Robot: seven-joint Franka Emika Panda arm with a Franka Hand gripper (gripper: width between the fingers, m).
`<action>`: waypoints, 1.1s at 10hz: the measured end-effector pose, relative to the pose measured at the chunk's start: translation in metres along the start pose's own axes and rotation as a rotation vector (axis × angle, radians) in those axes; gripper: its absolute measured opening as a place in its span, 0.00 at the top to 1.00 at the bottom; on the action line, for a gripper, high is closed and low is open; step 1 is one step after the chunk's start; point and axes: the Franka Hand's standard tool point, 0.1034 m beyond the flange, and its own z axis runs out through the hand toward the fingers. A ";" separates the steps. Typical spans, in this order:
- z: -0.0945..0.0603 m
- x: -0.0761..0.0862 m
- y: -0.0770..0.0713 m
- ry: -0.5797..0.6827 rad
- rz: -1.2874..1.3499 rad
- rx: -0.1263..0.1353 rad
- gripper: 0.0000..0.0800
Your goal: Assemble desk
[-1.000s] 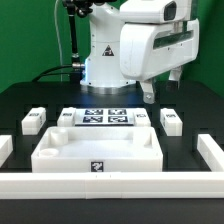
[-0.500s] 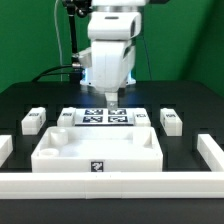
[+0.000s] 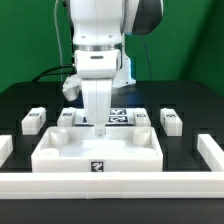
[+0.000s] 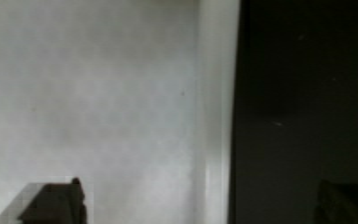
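While the gripper (image 3: 100,127) hangs with jaws wide apart, holding nothing, the desk top (image 3: 60,158) lies directly below, long axis across the exterior view. Wrist view suggests the 2 fingertips (image 4: 51,203) bracket its back rim; a grasp there looks next.

Plain green backdrop (image 3: 25,40) behind, matte black table (image 3: 195,100), white border rails (image 3: 150,185) along its near edge; even light

Can't see most of the marker board (image 3: 119,117) behind the pincer (image 3: 98,128). The blurred white surface (image 4: 87,100) in wrist view is the desk top; only see dark fingertips (image 4: 55,205) there, cropped at the frame edge.
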 end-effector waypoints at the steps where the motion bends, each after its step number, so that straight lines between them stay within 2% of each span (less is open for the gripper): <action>1: 0.006 0.002 -0.003 0.003 0.018 0.005 0.19; 4: 0.006 0.003 -0.003 0.003 0.028 0.005 0.24; 5: 0.006 0.003 -0.003 0.003 0.028 0.006 0.46; 6: 0.006 0.003 -0.003 0.003 0.028 0.006 0.46; 7: 0.006 0.003 -0.003 0.003 0.028 0.006 0.69; 8: 0.007 0.003 -0.003 0.003 0.028 0.007 0.86; 9: 0.006 0.003 -0.003 0.003 0.028 0.006 0.86; 10: 0.006 0.003 -0.003 0.003 0.028 0.006 0.93; 11: 0.007 0.003 -0.003 0.003 0.028 0.006 0.93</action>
